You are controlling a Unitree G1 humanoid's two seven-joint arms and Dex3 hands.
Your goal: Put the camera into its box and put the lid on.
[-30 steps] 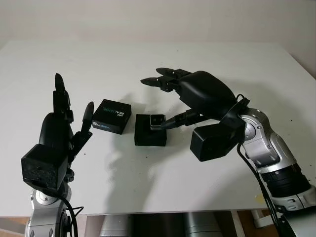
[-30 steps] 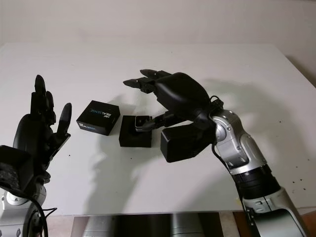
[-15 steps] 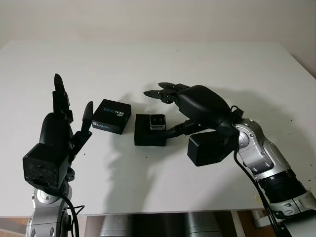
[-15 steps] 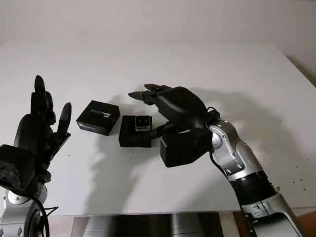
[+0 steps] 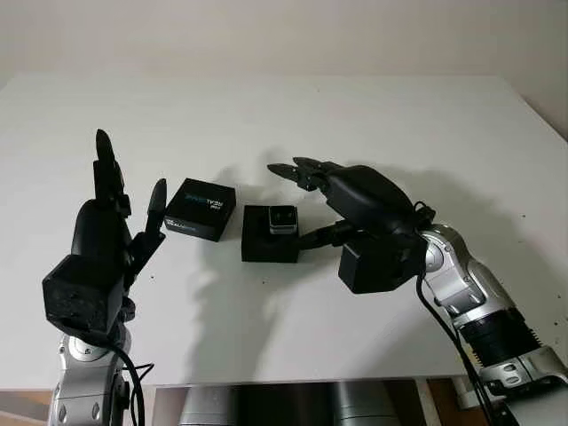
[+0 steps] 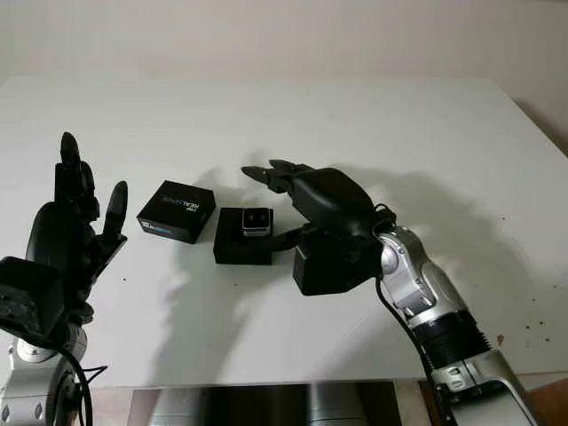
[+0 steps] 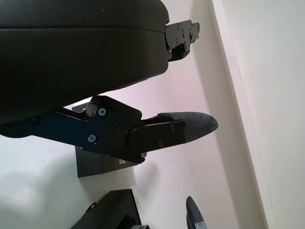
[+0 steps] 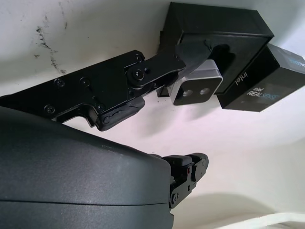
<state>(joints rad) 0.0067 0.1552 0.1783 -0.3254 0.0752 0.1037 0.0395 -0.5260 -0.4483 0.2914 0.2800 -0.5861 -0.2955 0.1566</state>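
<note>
While the silver camera (image 5: 282, 219) sits in the open black box (image 5: 269, 243) near the middle of the white table (image 5: 355, 115), it looks proud of the recess rather than sunk in, so the step in hand appears to be seating it before the lid goes on. The right hand (image 5: 342, 191) hovers just beside the box on the side toward the right edge, open and holding nothing, one finger (image 8: 143, 78) reaching to the camera's end; whether it touches is unclear. A good finish, I judge, is a light downward press along the camera's top, keeping the box from sliding toward the lid. That printed lid (image 5: 201, 209) lies just beside the box, on the side toward the left edge, text side up. The left hand (image 5: 111, 222) is raised near the front left corner, open, near the lid and best placed to lift it squarely over the box afterwards.
</note>
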